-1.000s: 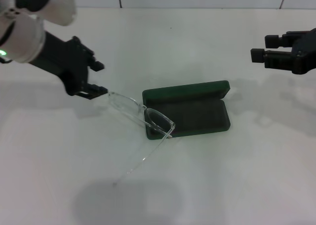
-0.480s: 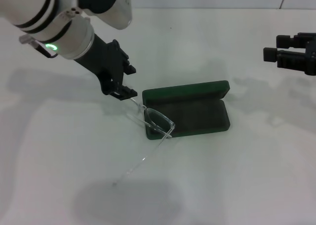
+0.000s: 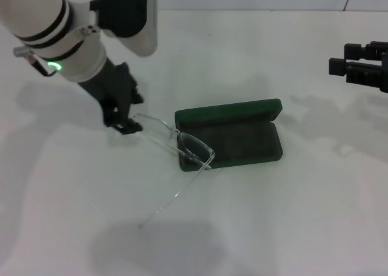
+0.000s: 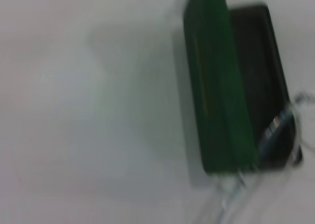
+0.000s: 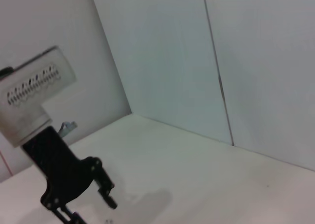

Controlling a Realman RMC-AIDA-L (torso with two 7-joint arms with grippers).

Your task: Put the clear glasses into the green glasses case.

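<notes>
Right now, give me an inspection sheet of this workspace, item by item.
Surface: white table, shadows only.
Job's things: green glasses case lying open, lid raised at the far side; clear glasses propped over the case's left end, one temple arm trailing onto the table.
Clutter: nothing seen.
Grippers: left gripper low beside the glasses' outer end; right gripper raised, far to the right, idle.
Cables: a short one looping off the left arm near the wrist.
Surroundings: pale panelled wall behind the table.
</notes>
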